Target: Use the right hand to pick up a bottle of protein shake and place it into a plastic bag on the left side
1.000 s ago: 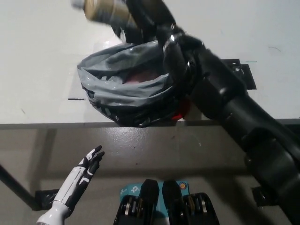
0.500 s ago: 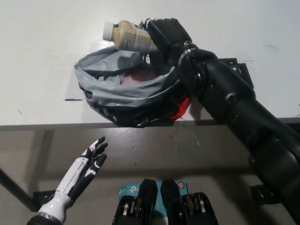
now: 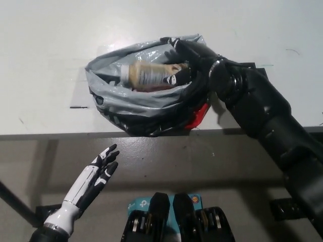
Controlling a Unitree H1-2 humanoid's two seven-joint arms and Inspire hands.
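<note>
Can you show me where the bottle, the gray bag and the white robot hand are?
protein shake bottle [image 3: 146, 74], head view, on its label.
gray plastic bag [image 3: 126, 102], head view, on its front wall.
left hand [image 3: 98, 171], head view, on the middle of the hand.

One bottle [image 3: 147, 73], one grey bag [image 3: 136, 101], one table [image 3: 45, 60] (two robot hands).

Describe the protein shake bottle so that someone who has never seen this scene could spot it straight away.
Start at the white table and find the crumpled grey plastic bag near its front edge. Inside the bag's open mouth lies a tan bottle with a white cap and a pale printed label, on its side, cap toward the robot's left. The black right hand is at its base; the white left hand rests below the table edge.
</note>
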